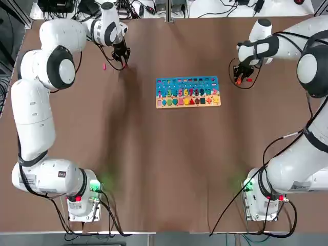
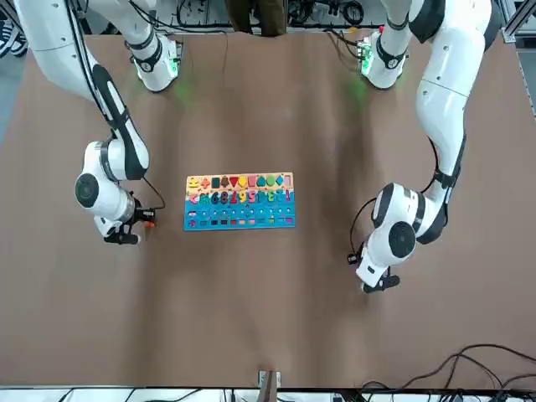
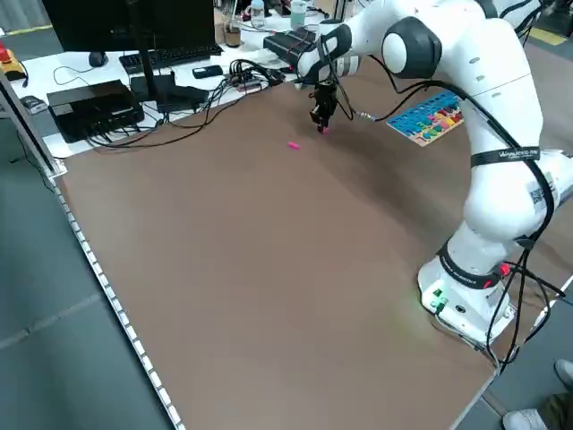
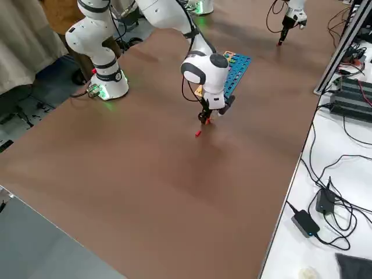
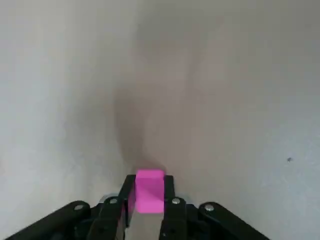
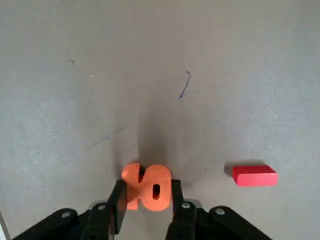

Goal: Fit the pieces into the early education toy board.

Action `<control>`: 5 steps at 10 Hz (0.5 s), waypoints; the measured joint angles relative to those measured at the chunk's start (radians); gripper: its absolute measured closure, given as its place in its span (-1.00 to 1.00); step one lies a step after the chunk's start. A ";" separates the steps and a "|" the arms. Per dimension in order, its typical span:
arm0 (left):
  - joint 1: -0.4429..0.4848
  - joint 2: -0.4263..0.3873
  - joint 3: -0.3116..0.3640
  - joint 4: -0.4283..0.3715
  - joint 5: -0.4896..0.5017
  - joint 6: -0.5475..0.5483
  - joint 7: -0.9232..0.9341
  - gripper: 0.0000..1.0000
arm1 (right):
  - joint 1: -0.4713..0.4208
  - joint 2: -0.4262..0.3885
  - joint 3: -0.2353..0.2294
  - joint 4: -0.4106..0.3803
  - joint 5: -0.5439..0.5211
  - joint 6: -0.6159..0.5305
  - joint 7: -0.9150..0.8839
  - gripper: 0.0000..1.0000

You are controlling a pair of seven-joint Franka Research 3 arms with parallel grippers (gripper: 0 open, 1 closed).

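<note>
Bench [image 1: 164, 169]: plain brown.
Early education toy board [image 1: 187, 92]: blue top with rows of multicoloured numbers and small dark squares; light wood lower strip carrying shapes in yellow, green, blue, red and orange.
Pink piece [image 5: 149, 191]: solid bright pink block.
Second pink piece [image 1: 104, 66]: same bright pink.
Orange piece [image 6: 147, 187]: solid orange, shaped as the number ten.
Red piece [image 6: 254, 176]: solid red bar.
Arms [image 1: 33, 113]: glossy white with black joints and black cables; green and red lights at the bases.

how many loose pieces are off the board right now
4: a pink piece between the left gripper fingers, another pink piece lying beside it, an orange piece between the right gripper fingers, a red piece nearby.
</note>
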 joint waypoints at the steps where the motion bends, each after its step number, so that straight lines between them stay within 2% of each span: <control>1: -0.002 -0.003 -0.003 0.002 0.000 0.000 0.000 0.47 | 0.000 0.000 0.000 0.000 0.000 0.000 0.000 0.20; 3: -0.023 -0.048 -0.014 -0.021 0.000 -0.016 0.000 0.47 | 0.000 -0.001 0.001 0.001 0.000 -0.011 0.000 0.20; 5: -0.050 -0.134 -0.050 -0.109 0.000 -0.029 -0.040 0.47 | 0.001 -0.022 0.003 0.021 0.000 -0.072 0.000 0.20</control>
